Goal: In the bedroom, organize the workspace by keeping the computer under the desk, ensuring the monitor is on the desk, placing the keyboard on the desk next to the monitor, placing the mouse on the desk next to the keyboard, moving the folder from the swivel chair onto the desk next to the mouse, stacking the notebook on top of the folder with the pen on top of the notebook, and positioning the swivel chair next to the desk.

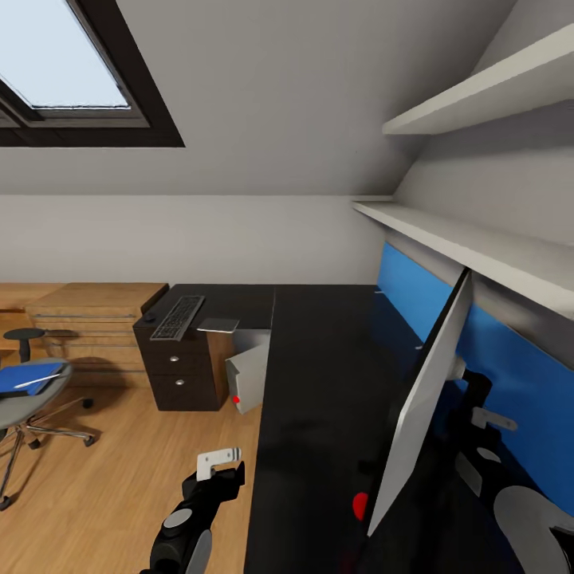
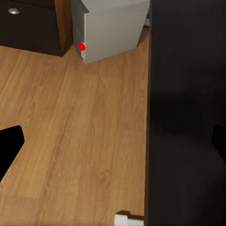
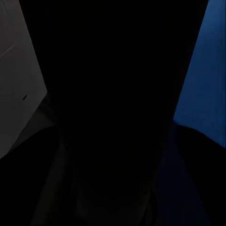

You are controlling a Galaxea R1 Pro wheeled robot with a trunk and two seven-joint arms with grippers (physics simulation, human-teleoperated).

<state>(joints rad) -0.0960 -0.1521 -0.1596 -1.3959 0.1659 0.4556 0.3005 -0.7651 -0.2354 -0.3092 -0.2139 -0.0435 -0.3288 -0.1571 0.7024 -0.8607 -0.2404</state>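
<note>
The black desk (image 1: 319, 375) runs ahead of me. On its right part the monitor (image 1: 418, 399) stands edge-on, with its grey back (image 3: 19, 70) toward me. My right arm (image 1: 486, 446) reaches behind the monitor and its fingers are hidden. The keyboard (image 1: 178, 316) lies on the far left wing beside a flat grey sheet (image 1: 218, 324). The computer (image 1: 249, 379) (image 2: 110, 28) stands under the desk. At far left, the swivel chair (image 1: 32, 399) carries the blue folder (image 1: 28, 376) with a thin white pen (image 1: 33, 382) on it. My left gripper (image 1: 219, 466) (image 2: 113, 141) hangs open over the floor by the desk edge.
Dark drawers (image 1: 179, 371) with silver knobs sit under the keyboard. A light-wood chest (image 1: 96, 319) stands at the back left. White shelves (image 1: 478, 239) jut out above the desk, over a blue wall panel (image 1: 494, 335). Wooden floor (image 1: 119, 470) lies between the chair and the desk.
</note>
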